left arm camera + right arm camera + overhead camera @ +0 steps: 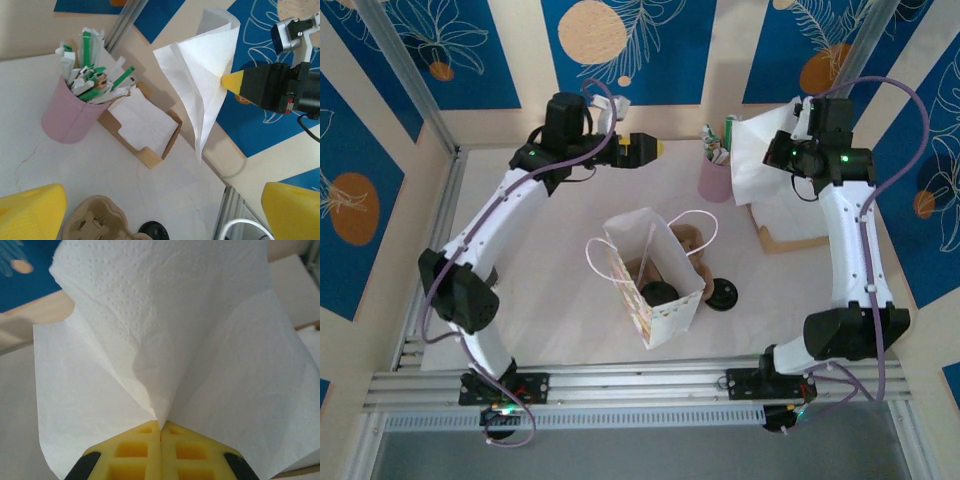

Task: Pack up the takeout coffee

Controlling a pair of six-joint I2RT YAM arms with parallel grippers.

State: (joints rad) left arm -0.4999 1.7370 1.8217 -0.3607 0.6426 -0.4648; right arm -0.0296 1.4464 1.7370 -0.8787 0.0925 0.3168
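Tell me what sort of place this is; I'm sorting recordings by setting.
Likely a staged coffee-shop counter on a robot lab table: pink cup of stirrers, cardboard napkin box, paper carry bag.

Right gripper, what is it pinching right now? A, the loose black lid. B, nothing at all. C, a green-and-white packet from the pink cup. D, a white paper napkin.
D: in the right wrist view the right gripper has its yellow fingertips pressed together on a fold of the white napkin, which fans out above them.
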